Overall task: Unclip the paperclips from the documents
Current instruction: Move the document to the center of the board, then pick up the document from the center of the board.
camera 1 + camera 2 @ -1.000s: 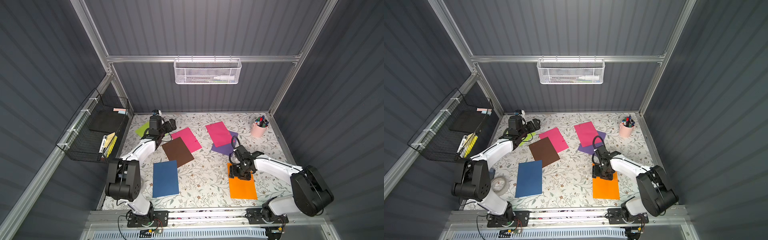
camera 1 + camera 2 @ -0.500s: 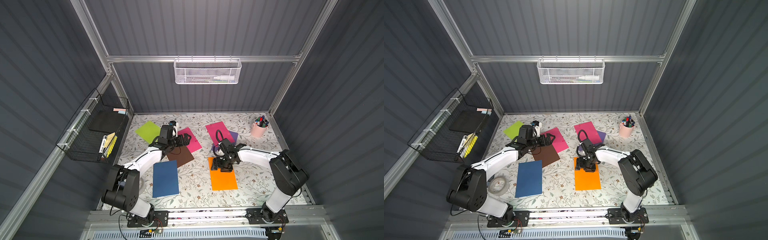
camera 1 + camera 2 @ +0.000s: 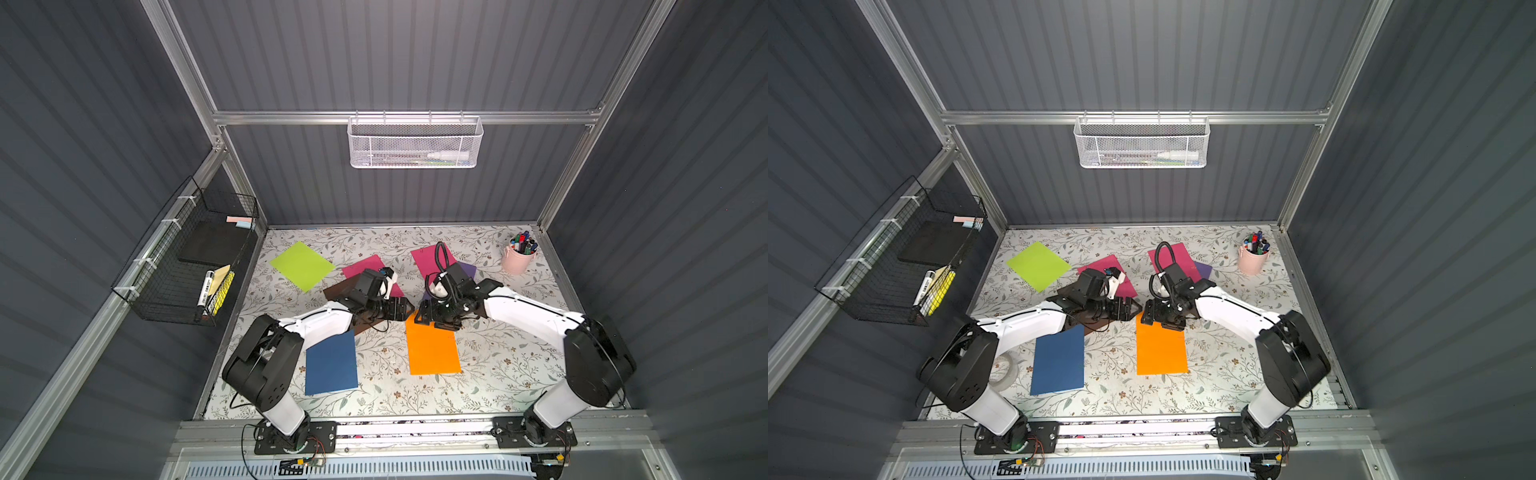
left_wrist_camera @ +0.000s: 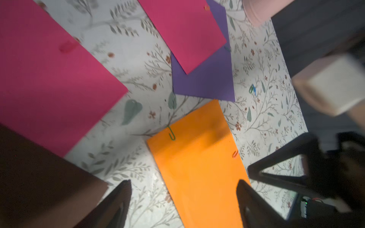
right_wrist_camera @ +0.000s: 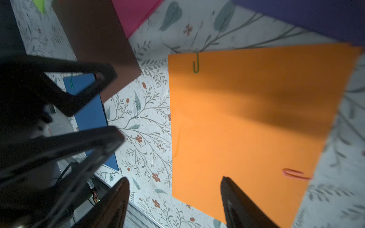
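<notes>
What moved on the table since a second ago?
The orange sheet slid toward the middle of the table, with the right claw over it. The left claw swung over from the lime sheet to meet it there. Both claws are open and hold nothing. The green paperclip and pink paperclip are not yet off the orange sheet. The blue sheet and lime sheet stayed put.

We find the brown sheet (image 3: pixel 336 291) largely hidden beneath the left arm (image 3: pixel 320 321); the purple sheet (image 3: pixel 468 269) shows only a corner; the pink paperclip (image 5: pixel 295 174) is blurred; the orange sheet (image 4: pixel 197 167) runs off the picture's edge.
</notes>
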`<state>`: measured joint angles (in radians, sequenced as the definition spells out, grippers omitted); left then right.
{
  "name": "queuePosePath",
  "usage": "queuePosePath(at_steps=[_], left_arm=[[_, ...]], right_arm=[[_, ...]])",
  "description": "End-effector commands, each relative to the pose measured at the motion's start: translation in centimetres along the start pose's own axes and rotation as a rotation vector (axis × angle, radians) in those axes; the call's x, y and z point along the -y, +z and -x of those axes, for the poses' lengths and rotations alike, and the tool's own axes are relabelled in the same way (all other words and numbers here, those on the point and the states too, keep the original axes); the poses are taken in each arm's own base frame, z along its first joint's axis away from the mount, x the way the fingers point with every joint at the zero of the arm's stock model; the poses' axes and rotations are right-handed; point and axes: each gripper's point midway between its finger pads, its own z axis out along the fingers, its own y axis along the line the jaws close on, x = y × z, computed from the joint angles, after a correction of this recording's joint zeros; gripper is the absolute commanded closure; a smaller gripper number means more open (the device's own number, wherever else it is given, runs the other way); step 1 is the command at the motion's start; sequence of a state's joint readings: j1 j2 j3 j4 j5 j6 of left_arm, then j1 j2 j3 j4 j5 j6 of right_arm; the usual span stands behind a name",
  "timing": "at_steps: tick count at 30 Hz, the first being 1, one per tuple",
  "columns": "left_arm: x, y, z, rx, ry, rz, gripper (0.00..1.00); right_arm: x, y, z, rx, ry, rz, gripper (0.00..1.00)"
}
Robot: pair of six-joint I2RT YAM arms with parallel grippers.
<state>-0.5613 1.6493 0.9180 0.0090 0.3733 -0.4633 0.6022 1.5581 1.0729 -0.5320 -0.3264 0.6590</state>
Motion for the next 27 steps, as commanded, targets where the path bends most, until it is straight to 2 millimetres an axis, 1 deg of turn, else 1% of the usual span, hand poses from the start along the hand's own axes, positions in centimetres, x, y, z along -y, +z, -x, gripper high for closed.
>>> queuePosePath(at_steps=[1,4,7,12,18,22,27], left_arm=[[0.0,0.7,-1.5,-0.058,-0.032,-0.012,0.21],[-0.4,1.1,-1.4,-0.057,-0.048,0.013,0.27],[-0.7,1.6,-1.3,-0.064,-0.058,0.036,0.34],[-0.5,3.2,-1.8,-0.100,-0.041,0.059,0.38],[-0.2,4.8,-1.9,-0.121,-0.027,0.077,0.45],[-1.0,5.4,-2.2,-0.139,-0.024,0.119,0.50],[-1.8,5.4,-2.5,-0.152,-0.021,0.163,0.52]], right_arm=[[4.8,-1.3,-1.5,-0.009,0.011,-0.155,0.22],[6.8,-1.4,-1.6,-0.024,0.011,-0.167,0.21],[8.2,-0.6,-1.2,-0.044,0.000,-0.178,0.21],[9.8,0.6,-0.2,-0.051,0.011,-0.180,0.21],[10.3,2.1,0.6,-0.076,0.010,-0.181,0.21],[10.4,2.9,0.7,-0.091,0.017,-0.171,0.21],[10.5,3.4,0.9,-0.096,0.017,-0.171,0.21]])
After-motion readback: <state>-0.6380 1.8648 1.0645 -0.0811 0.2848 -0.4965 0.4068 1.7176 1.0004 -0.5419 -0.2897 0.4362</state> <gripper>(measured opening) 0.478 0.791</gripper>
